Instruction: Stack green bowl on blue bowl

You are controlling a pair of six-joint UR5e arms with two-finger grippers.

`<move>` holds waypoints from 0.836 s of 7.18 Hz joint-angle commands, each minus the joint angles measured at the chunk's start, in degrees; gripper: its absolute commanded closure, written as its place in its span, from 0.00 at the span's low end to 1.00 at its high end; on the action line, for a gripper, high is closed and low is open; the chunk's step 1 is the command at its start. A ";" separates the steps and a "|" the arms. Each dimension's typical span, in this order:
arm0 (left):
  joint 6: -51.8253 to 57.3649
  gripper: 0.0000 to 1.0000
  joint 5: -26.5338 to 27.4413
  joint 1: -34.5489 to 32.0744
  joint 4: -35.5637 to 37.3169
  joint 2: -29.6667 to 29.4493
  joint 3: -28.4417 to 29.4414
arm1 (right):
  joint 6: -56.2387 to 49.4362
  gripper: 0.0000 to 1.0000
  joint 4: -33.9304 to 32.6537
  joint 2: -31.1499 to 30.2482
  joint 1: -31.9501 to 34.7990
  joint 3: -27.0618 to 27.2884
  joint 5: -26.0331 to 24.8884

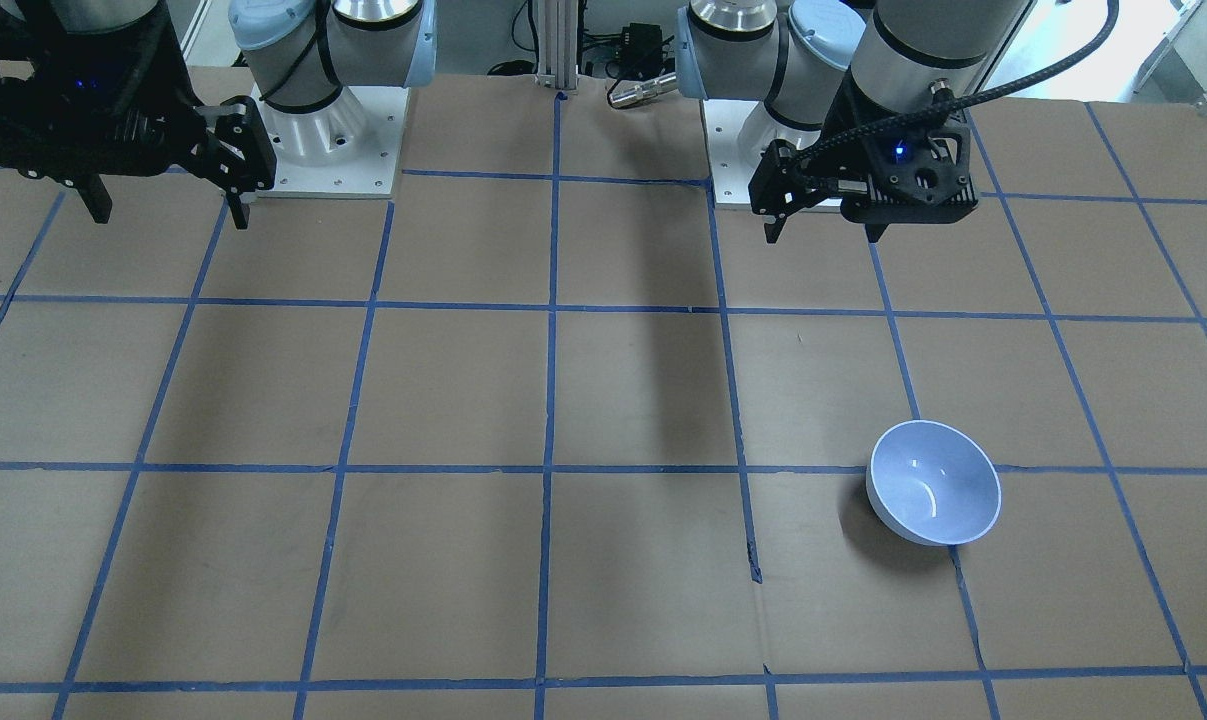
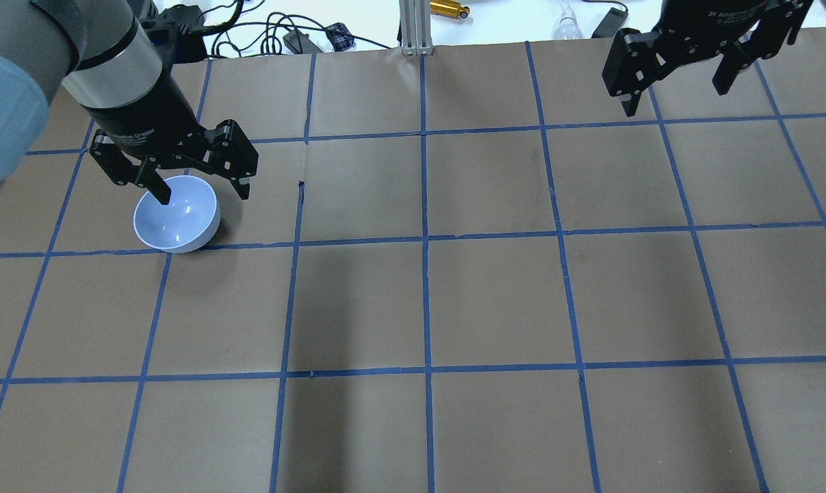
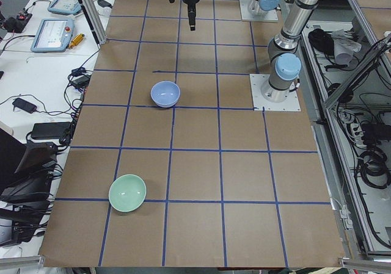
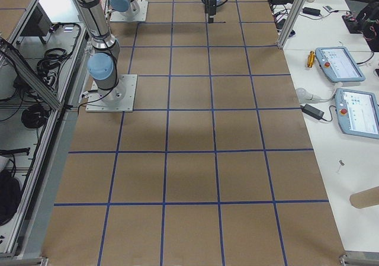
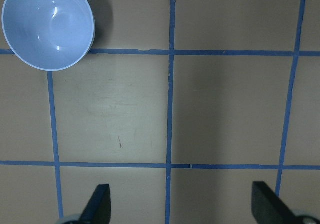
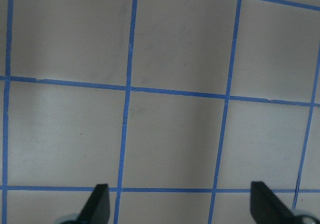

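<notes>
The blue bowl (image 1: 933, 482) stands upright and empty on the brown table; it also shows in the overhead view (image 2: 177, 213), the exterior left view (image 3: 165, 94) and the top left of the left wrist view (image 5: 48, 27). The green bowl (image 3: 127, 193) shows only in the exterior left view, upright near the table's end on my left, about two grid squares from the blue bowl. My left gripper (image 2: 202, 193) (image 5: 182, 206) hangs open and empty, high above the table beside the blue bowl. My right gripper (image 2: 674, 96) is open and empty, high over the far right (image 6: 180, 206).
The table (image 2: 495, 301) is covered in brown paper with a blue tape grid. The arm base plates (image 1: 333, 160) sit at my edge. Teach pendants (image 4: 340, 64) and cables (image 3: 55, 130) lie on side tables beyond the far edge.
</notes>
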 commanded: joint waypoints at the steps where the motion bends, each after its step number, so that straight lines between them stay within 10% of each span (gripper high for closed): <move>1: 0.00 0.00 0.04 0.07 0.05 0.01 0.05 | 0.00 0.00 0.00 0.00 0.04 0.00 0.00; 6: 0.53 0.00 0.12 0.16 -0.03 0.18 -0.03 | 0.00 0.00 0.00 0.00 -0.04 0.00 0.00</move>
